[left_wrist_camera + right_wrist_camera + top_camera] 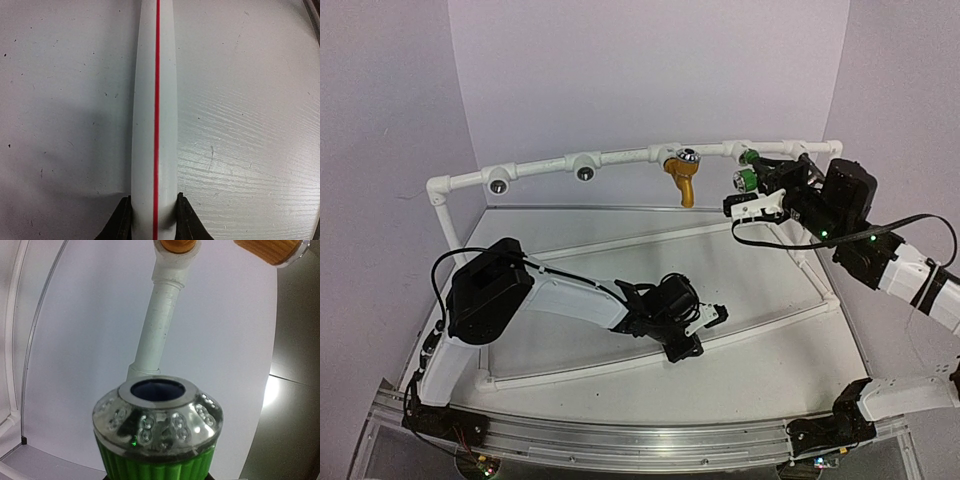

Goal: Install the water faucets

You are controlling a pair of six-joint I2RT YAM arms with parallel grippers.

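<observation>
A mustard-yellow faucet [682, 176] hangs spout-down from the back rail of the white pipe frame [620, 157]. My right gripper [756, 203] is at that rail's right end, shut on a green faucet [747, 181]. In the right wrist view the green faucet's silver cap [157, 425] fills the foreground and hides my fingers, with a white pipe [160, 325] behind it and the yellow faucet [270, 250] at the top edge. My left gripper [154, 202] is shut on the front white rail with a red stripe [156, 100], its dark fingers [120, 222] pressed to both sides.
Two round silver-centred sockets [498, 185] [584, 172] sit on the back rail's left half. The front rail [770, 325] crosses the white tabletop [650, 250]. A black cable [790, 240] loops from the right arm. Purple walls close in behind and at the sides.
</observation>
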